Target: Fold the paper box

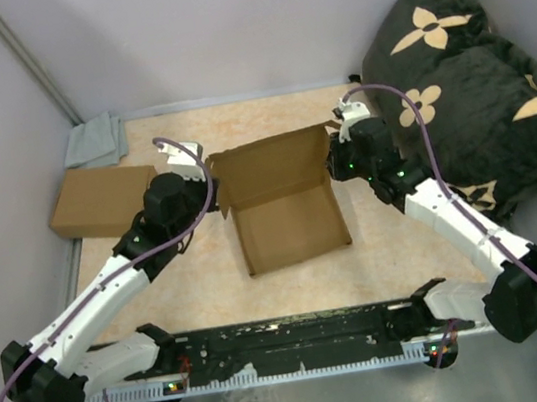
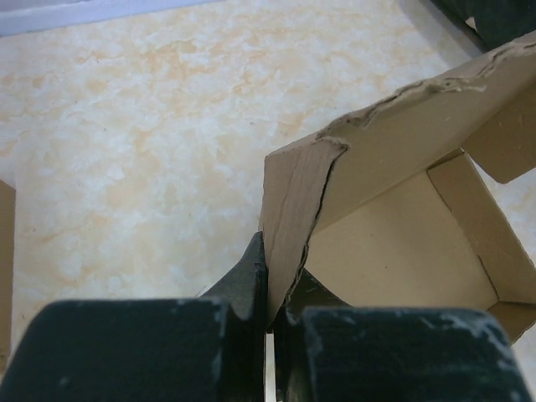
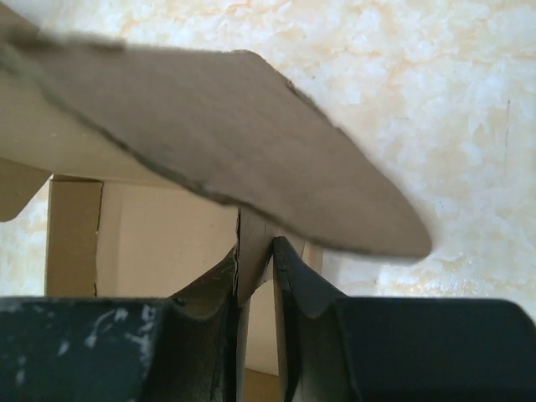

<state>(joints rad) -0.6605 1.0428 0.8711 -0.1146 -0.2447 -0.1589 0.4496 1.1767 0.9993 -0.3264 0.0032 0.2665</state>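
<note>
Paper box (image 1: 290, 220): half formed, in the middle of the desk (image 1: 398, 252), lid raised.
Left pincer (image 2: 269, 280): pinching its left wall corner.
Right pincer (image 3: 255, 255): pinching its right wall; blurred flap covers much.

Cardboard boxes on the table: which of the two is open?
The paper box in the middle: its lid stands up, and the left end effector and right end effector pinch its sides. The closed box at the left lies untouched.
</note>
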